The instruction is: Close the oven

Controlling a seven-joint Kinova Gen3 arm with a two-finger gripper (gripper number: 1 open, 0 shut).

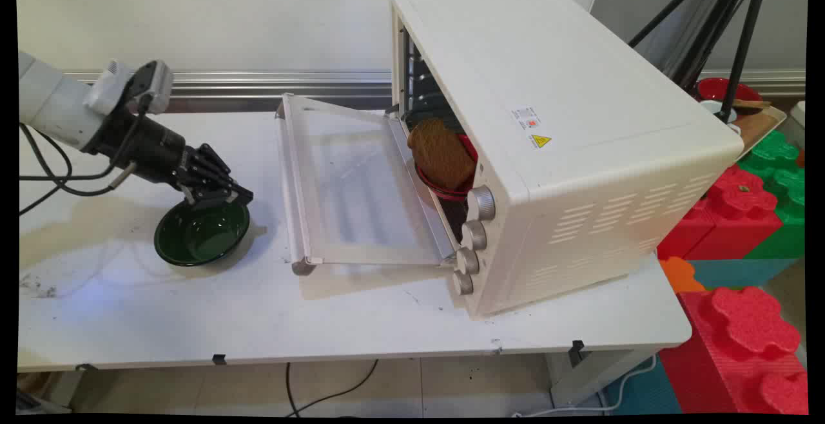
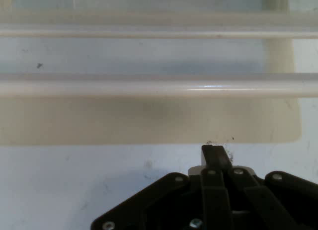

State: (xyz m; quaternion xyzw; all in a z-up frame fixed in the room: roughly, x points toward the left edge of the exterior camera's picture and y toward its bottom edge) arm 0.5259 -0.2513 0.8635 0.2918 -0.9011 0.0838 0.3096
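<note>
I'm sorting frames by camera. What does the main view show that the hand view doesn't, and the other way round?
Only the main view shows the green bowl under the gripper, the white oven with its knobs, and the brown slice on a red plate inside it. Only the hand view shows the gripper's linkage close up, with the fingers pressed together. Both show the gripper, the white table and the open oven door with its handle.
</note>
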